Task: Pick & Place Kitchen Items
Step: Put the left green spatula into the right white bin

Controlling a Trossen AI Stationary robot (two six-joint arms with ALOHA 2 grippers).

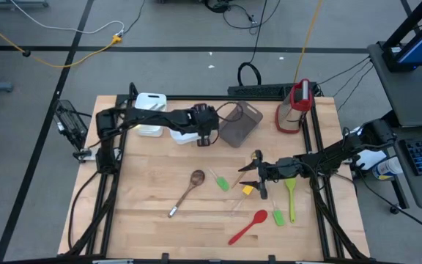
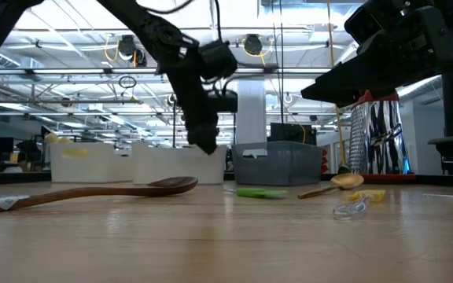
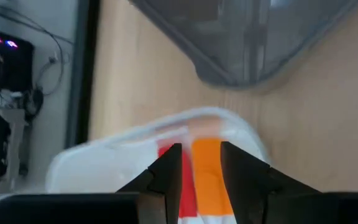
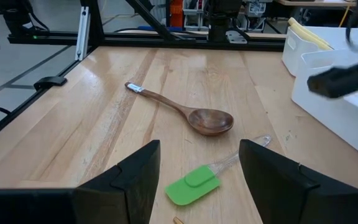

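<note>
My left gripper (image 1: 202,138) is open and points down over a white bin (image 1: 185,136). An orange spatula (image 3: 207,180) and a red utensil (image 3: 166,152) lie in the bin below the fingers (image 3: 201,168). My right gripper (image 1: 251,176) is open and empty above the table. A green spatula (image 4: 191,185) lies just ahead of its fingers (image 4: 197,168). A brown wooden spoon (image 1: 189,187), a gold spoon (image 1: 254,158), a yellow spatula (image 1: 247,191), a green spoon (image 1: 291,198), a red spoon (image 1: 247,226) and a small green spatula (image 1: 278,217) lie flat on the table.
A second white bin (image 1: 151,114) stands at the far left. A grey bin (image 1: 240,123) stands to the right of the white bin under my left gripper. A red-and-silver appliance (image 1: 295,106) stands at the far right. Bare wood lies at the near left (image 1: 130,213).
</note>
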